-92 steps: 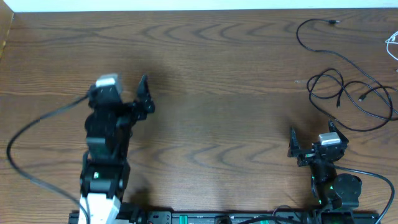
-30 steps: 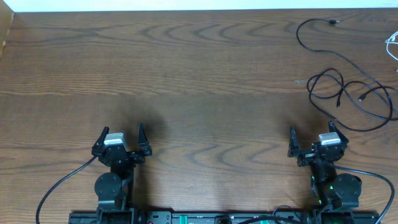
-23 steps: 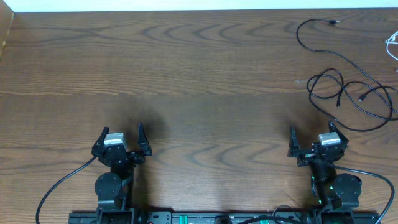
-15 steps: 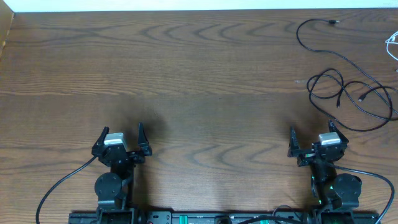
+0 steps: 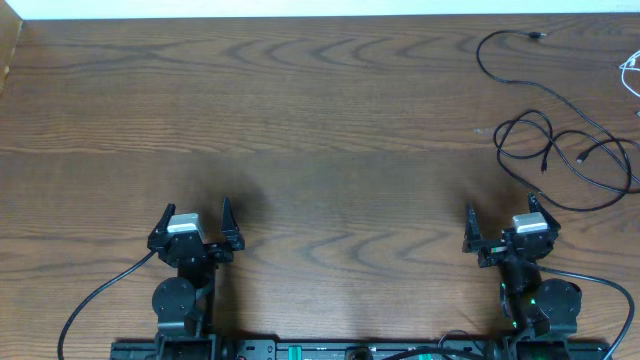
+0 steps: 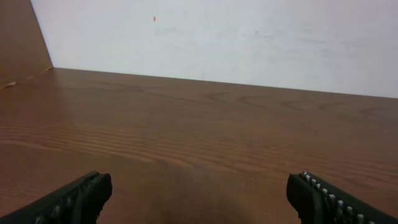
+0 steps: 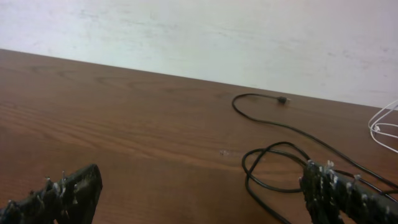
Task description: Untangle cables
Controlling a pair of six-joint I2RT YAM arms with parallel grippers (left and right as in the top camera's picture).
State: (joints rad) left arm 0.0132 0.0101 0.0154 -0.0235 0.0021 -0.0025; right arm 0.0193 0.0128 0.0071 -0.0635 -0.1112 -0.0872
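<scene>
- The left end effector (image 5: 193,212) is seen with its jaws spread wide and nothing between them; it is released and sits well above the tabletop (image 5: 330,120), close to the near edge.
- The right end effector (image 5: 502,212) is likewise released, its jaws parted wide with only bare wood between them, also close to the near edge.
- The black cables (image 5: 565,160) are found ahead of the right end effector and to its right: a loose bundle of overlapping loops with small plug ends, and one longer strand that curves on toward the far edge.
- The nearest loop of that bundle is seen just ahead of the right end effector's right finger; whether it touches the finger cannot be told.
- A white cable (image 5: 630,72) is seen farther ahead and to the right, at the right border of the overhead view, where it is cut off.
- Ahead of the left end effector a wide stretch of bare wood is shown, running to the far edge, where a white wall (image 6: 217,37) rises.
- To the far left of the left end effector the tabletop is bounded by a raised wooden side panel (image 6: 18,37).
- Bare wood is also seen between the two end effectors, which are well apart.
- A thick black wire (image 5: 100,295) is seen looping out behind and to the left of the left end effector, by the near edge.
</scene>
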